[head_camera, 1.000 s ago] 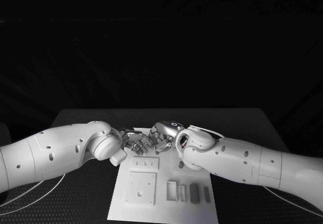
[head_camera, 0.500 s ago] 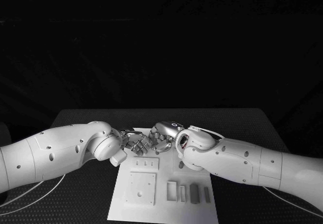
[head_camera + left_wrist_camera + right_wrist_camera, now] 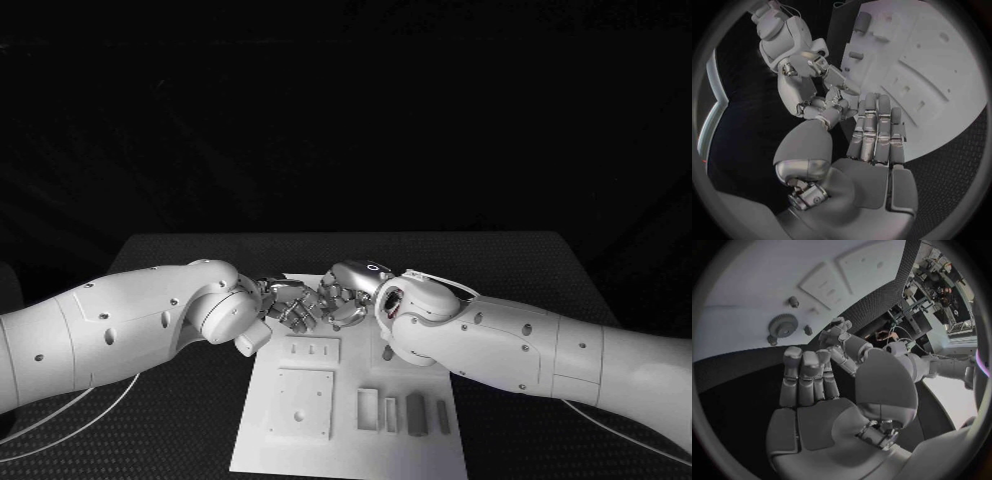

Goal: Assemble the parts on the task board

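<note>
both hands meet fingertip to fingertip over the far end of the task board (image 3: 346, 440). the left hand (image 3: 293, 305) and the right hand (image 3: 346, 297) have their fingers bent and side by side; i cannot tell if they pinch something. a gear part (image 3: 784, 325) lies on the board

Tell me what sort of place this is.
Probably a robotics lab or test bench. A white task board with cut-out slots and small parts lies on a black table against a dark backdrop, a gear sits on the board, and the right wrist view shows cluttered equipment beyond the table.
</note>
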Controlling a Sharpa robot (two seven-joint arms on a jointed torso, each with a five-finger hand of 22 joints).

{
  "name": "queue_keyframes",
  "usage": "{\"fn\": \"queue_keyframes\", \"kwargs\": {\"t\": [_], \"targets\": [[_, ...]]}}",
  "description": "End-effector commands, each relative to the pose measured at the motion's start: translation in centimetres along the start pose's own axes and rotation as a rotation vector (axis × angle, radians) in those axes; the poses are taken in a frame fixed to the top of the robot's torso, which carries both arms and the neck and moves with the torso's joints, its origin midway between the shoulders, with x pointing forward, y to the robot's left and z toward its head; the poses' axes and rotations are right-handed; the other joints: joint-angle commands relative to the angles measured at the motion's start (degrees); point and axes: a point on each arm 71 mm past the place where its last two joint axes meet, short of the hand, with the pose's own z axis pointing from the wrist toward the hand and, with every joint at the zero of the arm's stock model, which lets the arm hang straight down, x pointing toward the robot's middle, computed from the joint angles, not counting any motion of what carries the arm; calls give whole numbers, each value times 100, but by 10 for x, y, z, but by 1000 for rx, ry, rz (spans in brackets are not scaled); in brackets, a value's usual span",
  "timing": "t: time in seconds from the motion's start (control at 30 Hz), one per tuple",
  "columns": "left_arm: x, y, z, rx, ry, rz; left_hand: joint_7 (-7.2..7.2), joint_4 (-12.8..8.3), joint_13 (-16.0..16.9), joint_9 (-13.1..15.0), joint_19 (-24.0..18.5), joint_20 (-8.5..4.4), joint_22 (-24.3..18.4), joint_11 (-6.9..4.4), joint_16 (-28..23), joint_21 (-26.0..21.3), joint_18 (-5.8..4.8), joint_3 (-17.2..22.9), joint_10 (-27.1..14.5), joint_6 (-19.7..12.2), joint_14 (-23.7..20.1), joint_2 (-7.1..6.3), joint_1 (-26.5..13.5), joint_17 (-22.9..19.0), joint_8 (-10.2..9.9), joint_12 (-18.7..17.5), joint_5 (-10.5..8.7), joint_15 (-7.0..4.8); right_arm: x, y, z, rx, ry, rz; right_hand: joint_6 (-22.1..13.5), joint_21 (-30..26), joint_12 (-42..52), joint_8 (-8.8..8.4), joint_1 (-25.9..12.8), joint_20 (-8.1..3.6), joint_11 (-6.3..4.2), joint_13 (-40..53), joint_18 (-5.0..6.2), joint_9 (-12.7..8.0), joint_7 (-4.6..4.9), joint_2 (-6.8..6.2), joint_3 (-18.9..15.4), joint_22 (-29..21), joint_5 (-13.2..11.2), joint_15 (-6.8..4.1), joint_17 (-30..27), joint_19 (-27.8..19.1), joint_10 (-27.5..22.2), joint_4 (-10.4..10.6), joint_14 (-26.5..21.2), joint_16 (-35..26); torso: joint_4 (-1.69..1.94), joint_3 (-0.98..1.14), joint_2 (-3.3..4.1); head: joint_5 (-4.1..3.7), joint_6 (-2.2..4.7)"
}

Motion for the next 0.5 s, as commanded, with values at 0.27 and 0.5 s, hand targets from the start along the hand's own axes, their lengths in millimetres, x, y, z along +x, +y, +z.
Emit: {"fn": "queue_keyframes", "kwargs": {"t": [0.27, 0.5], "targets": [[3, -2, 0, 4, 14, 9, 26, 65, -17, -41, -49, 10, 38, 16, -33, 22, -88, -5, -71, -75, -53, -90, 4, -13, -54, -41, -65, 0, 1, 2, 0, -15, 10, -3, 349, 37, 31, 135, -19, 6, 0, -1, 78, 89, 146, 36, 16, 3, 33, -5, 7, 30, 52, -32, 26, 20, 1, 2, 1, -10, -7], [6, -2, 0, -2, 40, 20, 10, 43, -13, -54, -62, 8, 38, 1, -24, 21, -88, 24, -61, -44, -45, -46, 79, -11, -45, -34, -50, -7, 1, 0, 0, -8, 4, -11, 350, 37, 31, 135, -21, 6, -1, -1, 78, 90, 145, 37, 18, 2, 35, -5, 7, 30, 54, -36, 27, 20, 1, -1, 0, -10, -10]]}}
